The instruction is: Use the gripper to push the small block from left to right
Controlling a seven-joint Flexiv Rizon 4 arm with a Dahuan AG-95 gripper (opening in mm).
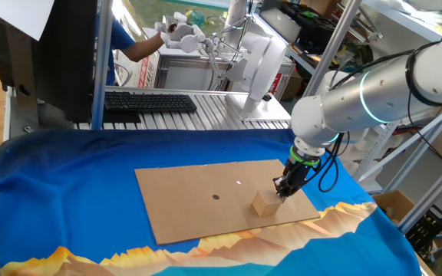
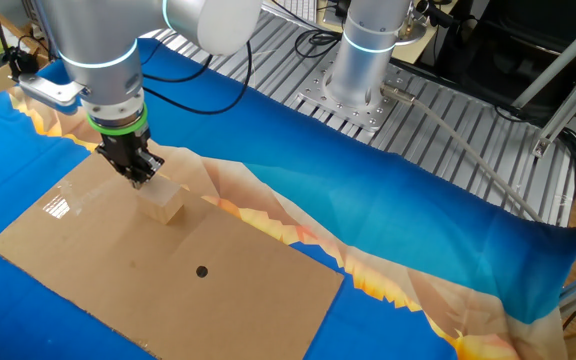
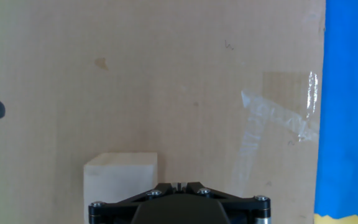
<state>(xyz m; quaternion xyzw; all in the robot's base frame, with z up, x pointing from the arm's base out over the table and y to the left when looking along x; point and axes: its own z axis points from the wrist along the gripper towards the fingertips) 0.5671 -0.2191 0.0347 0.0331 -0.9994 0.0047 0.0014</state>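
Note:
The small block (image 1: pixel 266 202) is a pale tan wooden cube on the brown cardboard sheet (image 1: pixel 198 199), near its right end in one fixed view. It also shows in the other fixed view (image 2: pixel 166 203) and low in the hand view (image 3: pixel 120 177). My gripper (image 1: pixel 283 191), black with a green ring, has its tip down at the block's right side, touching or nearly touching it. In the other fixed view the gripper (image 2: pixel 140 177) sits at the block's upper left. In the hand view the gripper (image 3: pixel 179 185) has its jaws closed together with nothing between them.
A small dark dot (image 1: pixel 216 196) marks the cardboard left of the block. Blue cloth (image 1: pixel 67 192) covers the table around the sheet. A keyboard (image 1: pixel 148 101) and a white robot hand (image 1: pixel 181 34) lie behind. A second arm base (image 2: pixel 368 60) stands on the ribbed metal plate.

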